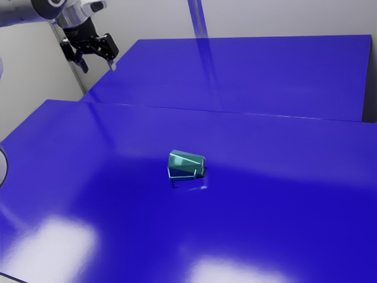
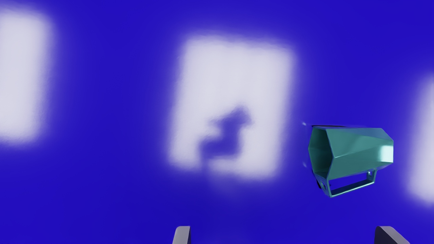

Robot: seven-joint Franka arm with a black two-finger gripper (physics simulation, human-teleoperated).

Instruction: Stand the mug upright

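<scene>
soft-edged white glare [image 2: 234, 74] blooms across the glossy blue tabletop [image 2: 101, 203], a blurry shadow [image 2: 225, 139] inside it

A glossy blue desk [image 1: 265, 206] is mirroring soft-edged patches of white light [image 1: 53, 247]. Beyond it, another flat blue surface [image 1: 288, 76] is stretching toward a pale grey wall [image 1: 283, 17], where a narrow blue strip [image 1: 197, 17] is running upward.

No readable text or numbers; no labels, brands or signs either (none at all).
</scene>
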